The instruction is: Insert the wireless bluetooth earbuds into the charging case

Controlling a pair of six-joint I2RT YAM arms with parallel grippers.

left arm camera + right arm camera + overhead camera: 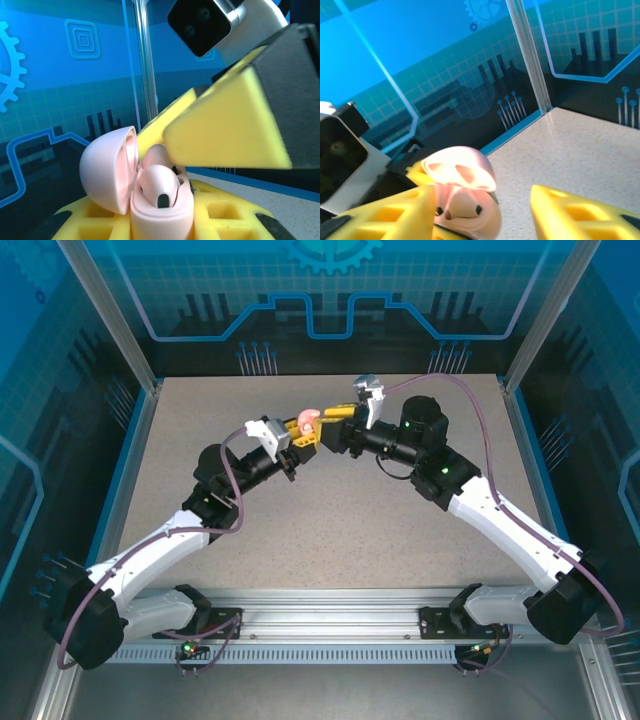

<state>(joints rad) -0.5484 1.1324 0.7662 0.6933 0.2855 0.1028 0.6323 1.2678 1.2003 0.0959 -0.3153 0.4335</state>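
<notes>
I have open bench (pixel 340 540) all round in front of both arms. The squeeze is mid-back: the pink charging case (pixel 150 220), clamped in the left gripper (pixel 303 437), has its lid (pixel 105 170) standing up on its left as the left wrist sees it. A yellow finger (pixel 225 125) of the right gripper (pixel 328 423) crowds it from the right. Between the right jaws, parted, bare bench shows beside the case.
</notes>
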